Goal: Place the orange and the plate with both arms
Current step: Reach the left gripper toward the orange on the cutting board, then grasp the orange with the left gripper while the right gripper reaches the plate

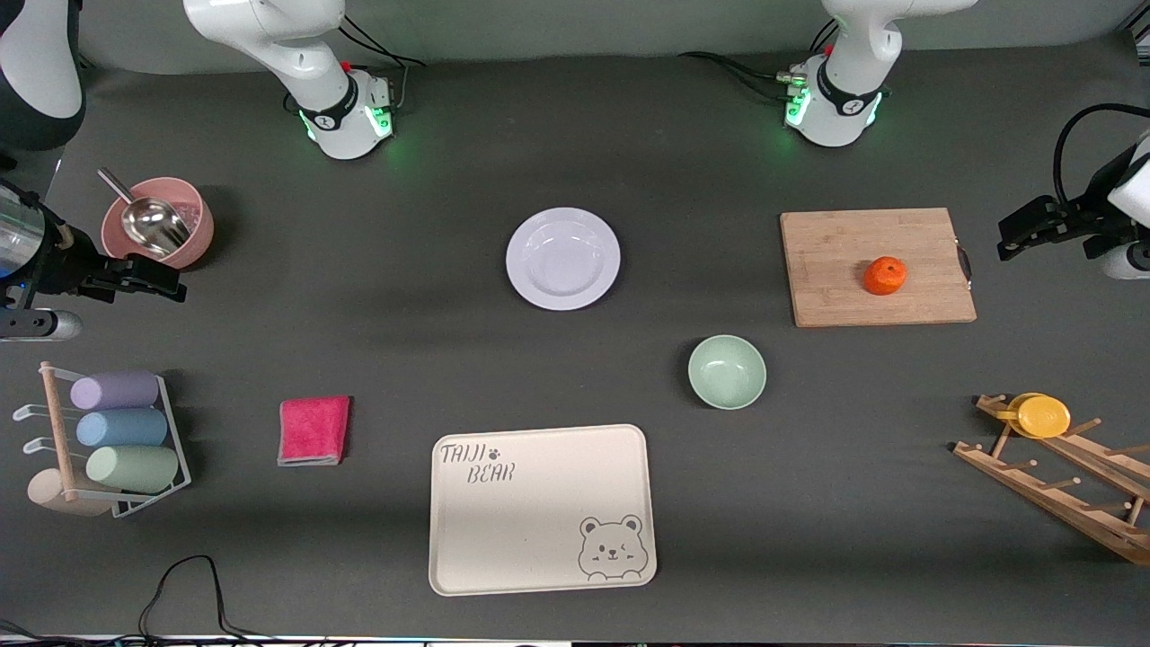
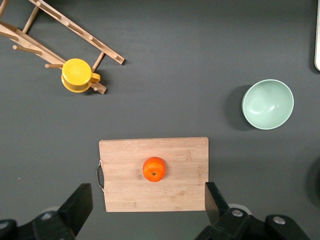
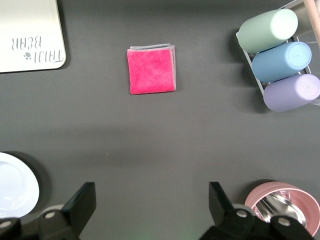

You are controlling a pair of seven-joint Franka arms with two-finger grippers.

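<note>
The orange (image 1: 885,275) sits on the wooden cutting board (image 1: 876,267) toward the left arm's end of the surface, a little toward the board's handled edge, with bare wood all round it. That leaves room for fingers to come down on either side. The plate (image 1: 563,259) lies flat on the dark surface (image 1: 404,359) between the two arm bases, touching nothing. The mint-green bowl (image 1: 727,371) stands nearer the front camera than the plate, and the cream bear tray (image 1: 542,508) lies nearer still.

Neither arm holds anything. The left gripper (image 2: 147,205) hangs high over the edge of the cutting board with its fingers spread wide and the orange in view between them, but it must still shift across to get above the fruit. The right gripper (image 3: 152,202) hovers over bare surface between the plate and the pink bowl with the metal scoop (image 1: 157,223), fingers likewise wide apart. The plate's rim (image 3: 20,192) shows just beside one finger, so this arm probably needs to shift toward the plate before it can take the rim.

The likely split: left arm for the orange, right arm for the plate, each being closest.
</note>
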